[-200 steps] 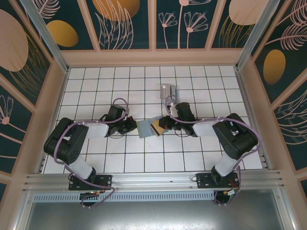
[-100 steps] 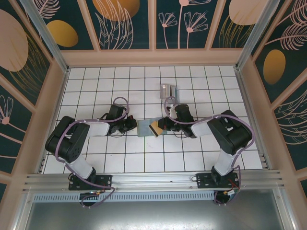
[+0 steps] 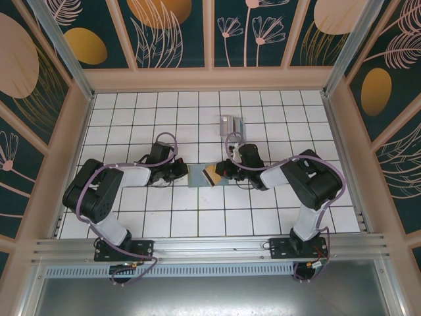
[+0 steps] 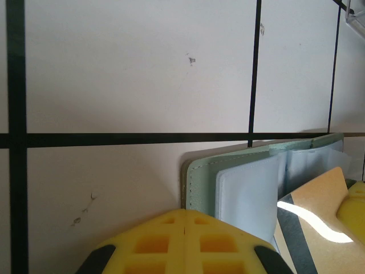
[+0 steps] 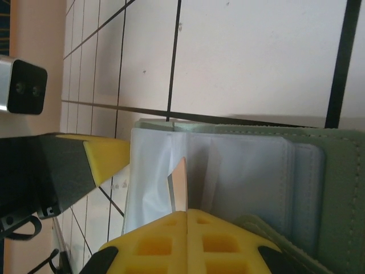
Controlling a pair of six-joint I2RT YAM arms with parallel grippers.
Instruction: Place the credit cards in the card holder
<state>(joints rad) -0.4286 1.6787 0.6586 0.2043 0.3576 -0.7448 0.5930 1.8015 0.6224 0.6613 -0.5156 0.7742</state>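
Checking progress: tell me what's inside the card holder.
The card holder lies open, showing clear plastic pockets. The right hand holds a gold-brown card at them; whether its tip is in a pocket, or other cards sit inside, is hidden.

Left hand (image 3: 179, 172) closed, right hand (image 3: 222, 170) closed, arms angled inward

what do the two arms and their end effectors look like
The left arm and right arm have bulky black joints, pale grey links and looping lilac cables. The left end effector and right end effector have yellow fingers with square pockets.
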